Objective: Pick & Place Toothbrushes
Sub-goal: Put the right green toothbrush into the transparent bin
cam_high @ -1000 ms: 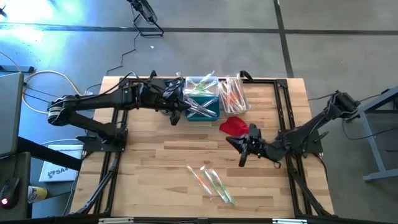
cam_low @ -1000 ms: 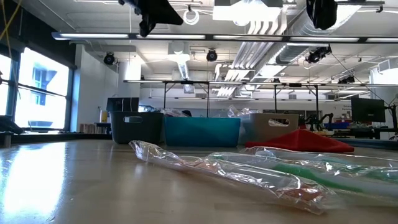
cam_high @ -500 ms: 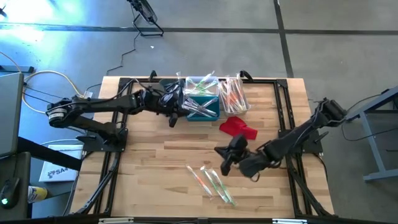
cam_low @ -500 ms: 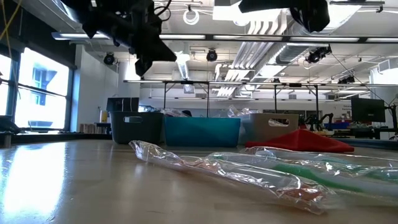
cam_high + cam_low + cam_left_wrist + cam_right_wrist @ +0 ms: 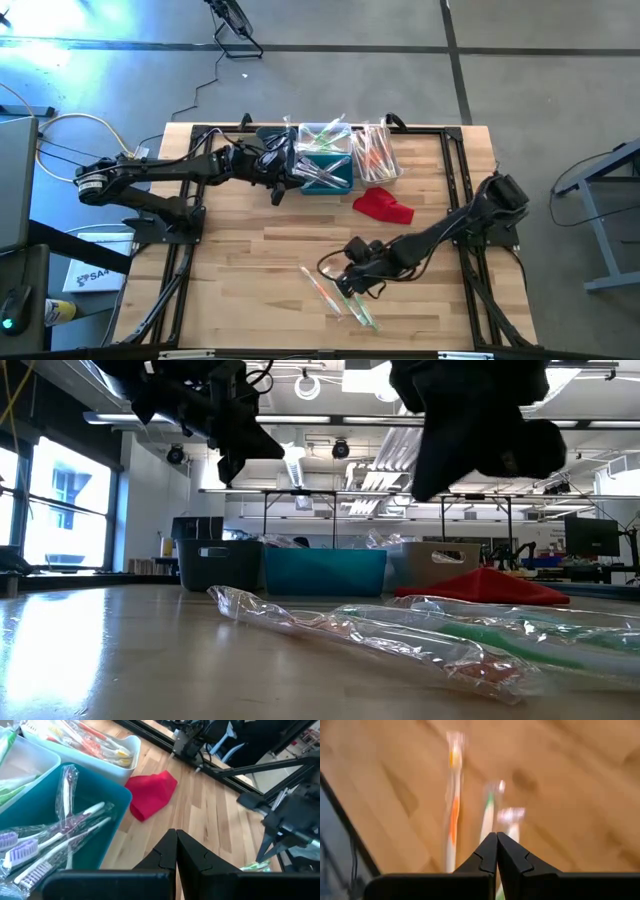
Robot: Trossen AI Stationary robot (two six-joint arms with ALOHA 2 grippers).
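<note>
Risk: right gripper (image 5: 352,280) sits above the loose toothbrushes (image 5: 340,292) with its fingers pressed together; unless they part first, the tips will likely shove or skate over the slick wrappers instead of straddling one.
Risk, second: the orange-handled toothbrush (image 5: 452,815) and green-handled toothbrush (image 5: 488,815) lie near each other; a wide grab may catch both, or pinch only wrapper.
Right arm pose: stretched low from the tabletop's (image 5: 250,250) right edge toward the front middle, wrist angled down at the loose pile.
Left arm pose: reaches across the back, left gripper (image 5: 281,183) just beside the teal bin (image 5: 327,172), fingers together, holding nothing, waiting.
Toothbrush location: a few loose ones front-centre on the tabletop, under the right gripper; others already in the teal bin and the white bin (image 5: 376,152).
Other: red cloth (image 5: 382,205) lies between bins and loose toothbrushes, touching neither.
Stage, as judged: approach for the next pick, nothing gripped yet.
</note>
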